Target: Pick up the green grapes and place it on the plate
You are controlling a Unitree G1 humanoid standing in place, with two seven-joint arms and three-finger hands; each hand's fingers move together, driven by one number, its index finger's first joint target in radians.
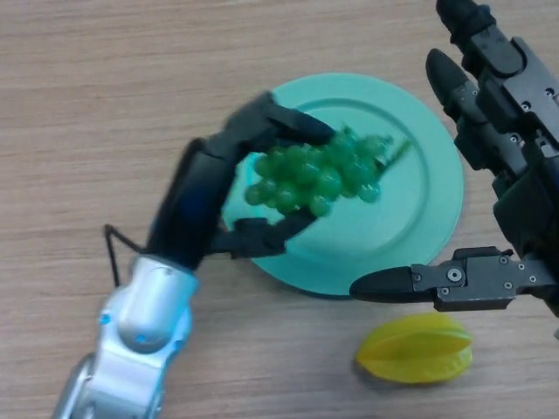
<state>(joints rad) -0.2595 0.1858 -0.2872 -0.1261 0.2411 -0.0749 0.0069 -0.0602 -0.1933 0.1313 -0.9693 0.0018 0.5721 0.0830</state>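
Note:
A bunch of green grapes (319, 173) is over the middle of a round mint-green plate (419, 201) in the head view. My left hand (229, 170) reaches in from the lower left, with its fingers above the bunch and its thumb below, curled round the grapes' left end. I cannot tell whether the grapes rest on the plate or hang just above it. My right hand (498, 131) is at the right edge, beside the plate, with fingers straight and its thumb stretched out along the plate's lower right rim. It holds nothing.
A yellow starfruit (416, 350) lies on the wooden table (105, 105) just below the plate's lower right rim and under my right thumb.

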